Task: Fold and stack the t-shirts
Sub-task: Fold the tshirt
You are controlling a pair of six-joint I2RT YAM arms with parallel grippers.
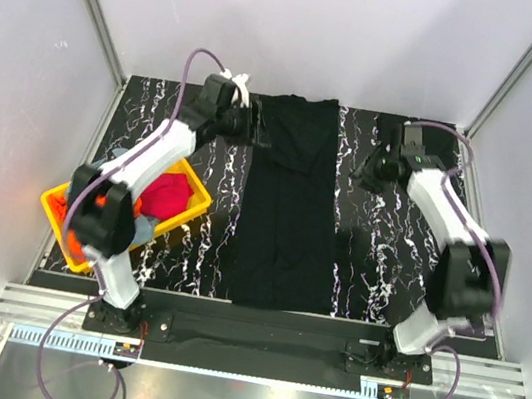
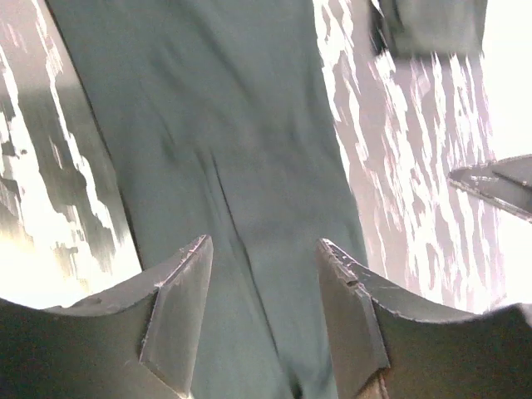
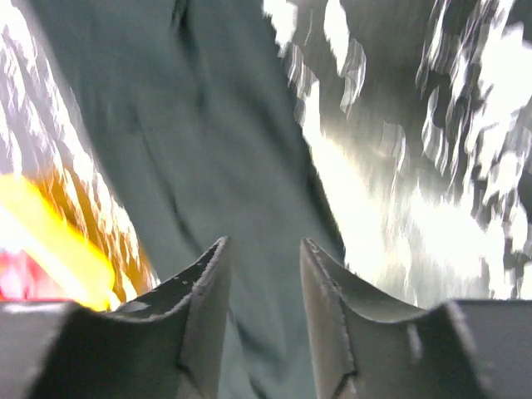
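At the left of the top view, a yellow plastic tray (image 1: 53, 201) sits on the black, white-veined tabletop (image 1: 380, 248). It holds a crumpled magenta cloth tee (image 1: 171, 195) and a grey-blue one (image 1: 145, 229), neither of them folded.

The left pincer (image 1: 256, 135) hovers at the far left corner of the black cotton t-shirt (image 1: 284, 213). This shirt lies mid-tabletop as one long narrow strip running from the far edge to the near edge. Its sides look already turned in, so I judge the folding about half done on this shirt. The crosswise folds are left to do, the tray's tees wait, and a folded black shirt at the far right starts the stack.

The right pincer (image 1: 364, 167) hangs over bare tabletop just right of the strip's far end.

Only the top view shows the whole layout and the full strip. The wrist views add the grip detail. In the left wrist view the left pincer (image 2: 262, 245) stands moderately wide, with nothing between its jaws and the black shirt (image 2: 224, 150) flat below. In the blurred right wrist view the right pincer (image 3: 264, 245) is likewise parted and empty above the cloth (image 3: 208, 150).
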